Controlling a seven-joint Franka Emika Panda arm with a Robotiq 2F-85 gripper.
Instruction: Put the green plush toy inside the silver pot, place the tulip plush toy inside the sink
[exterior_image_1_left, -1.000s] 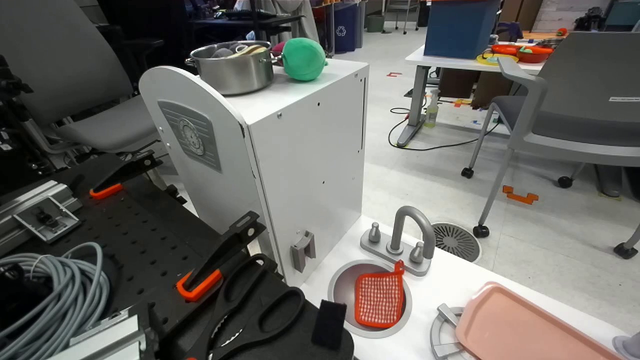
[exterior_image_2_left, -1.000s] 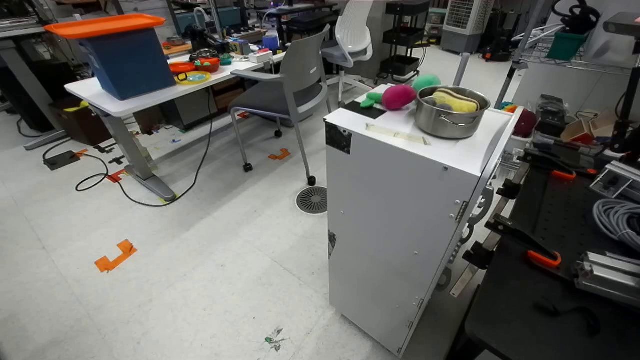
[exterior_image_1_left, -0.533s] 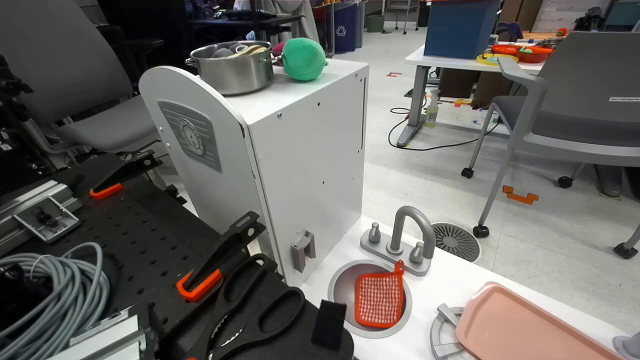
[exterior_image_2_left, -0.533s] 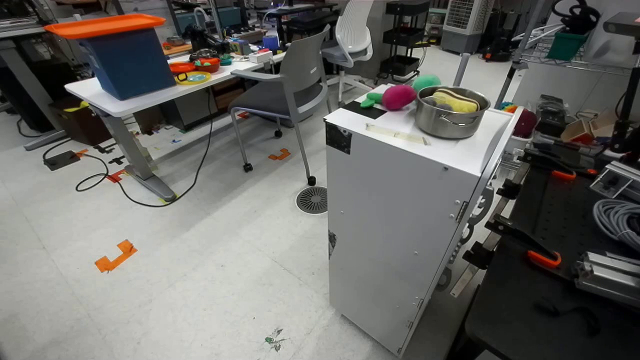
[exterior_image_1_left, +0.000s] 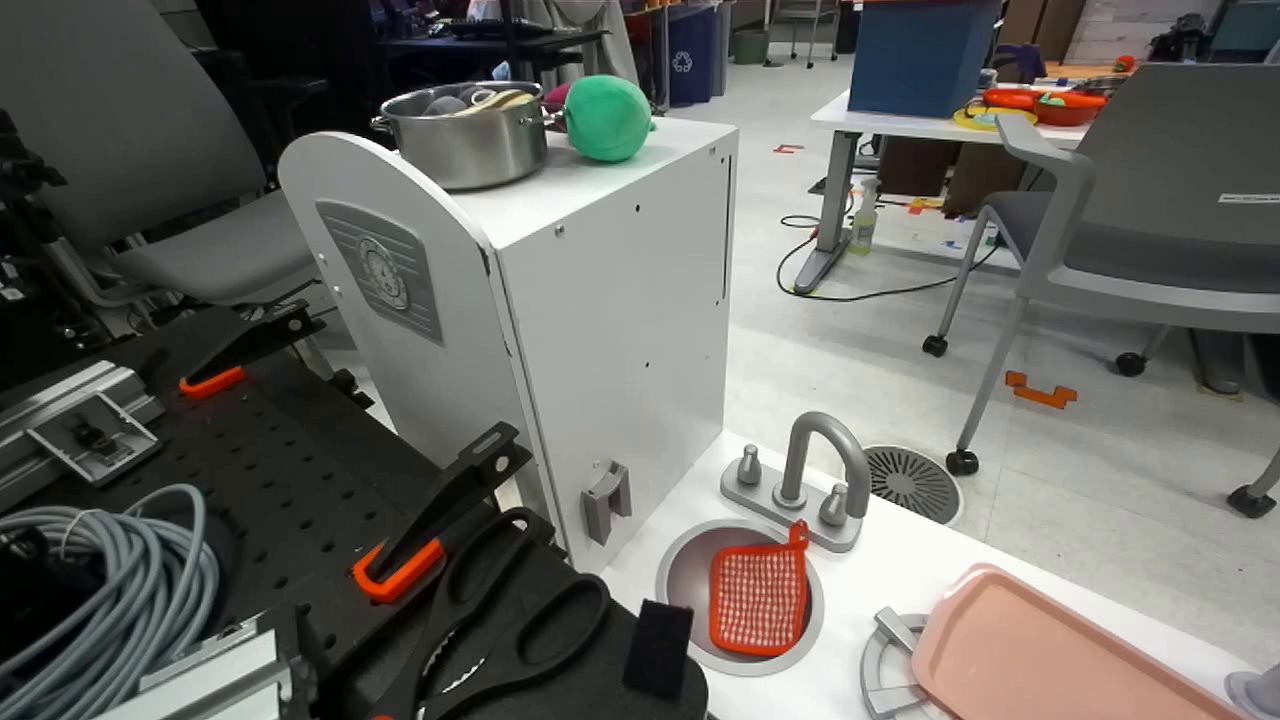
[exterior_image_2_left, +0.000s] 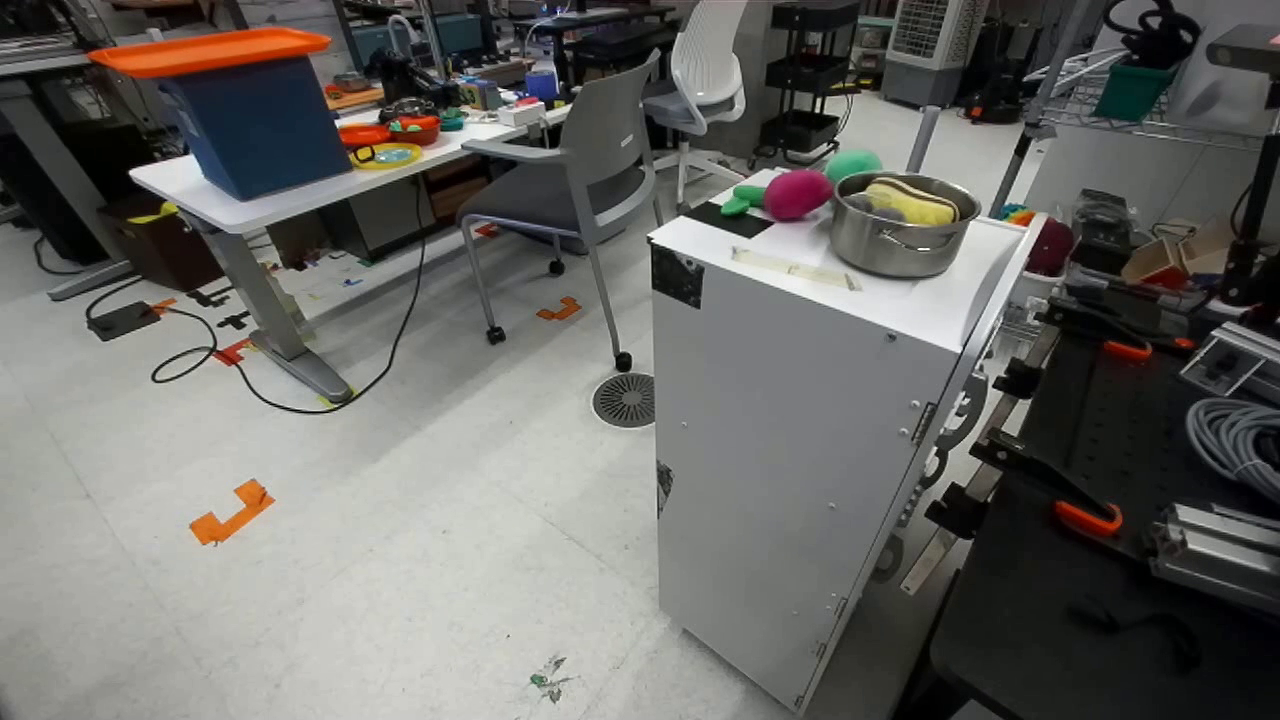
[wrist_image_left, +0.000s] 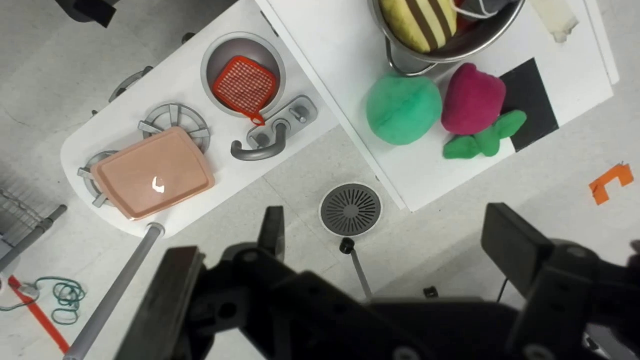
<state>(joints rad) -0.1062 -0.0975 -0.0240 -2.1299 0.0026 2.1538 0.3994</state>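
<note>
Tool (wrist_image_left: 386, 222), jaws spread wide and empty, hangs clear of the green plush toy (wrist_image_left: 404, 109) and, just beside it on a cabinet (exterior_image_2_left: 800, 450), the tulip plush toy (wrist_image_left: 473, 100). With a striped plush (wrist_image_left: 419, 22) crowding the silver pot (exterior_image_1_left: 475, 148), the former could roll out; beyond, a red potholder (exterior_image_1_left: 762, 600) in the sink (exterior_image_1_left: 690, 580) could topple the latter.

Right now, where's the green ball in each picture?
In an exterior view: green ball, top centre, right of the pot.
In an exterior view: green ball, upper right, partly behind the pot.
Wrist view: green ball, upper right, below the pot.
Shared landmark: floor drain.
</note>
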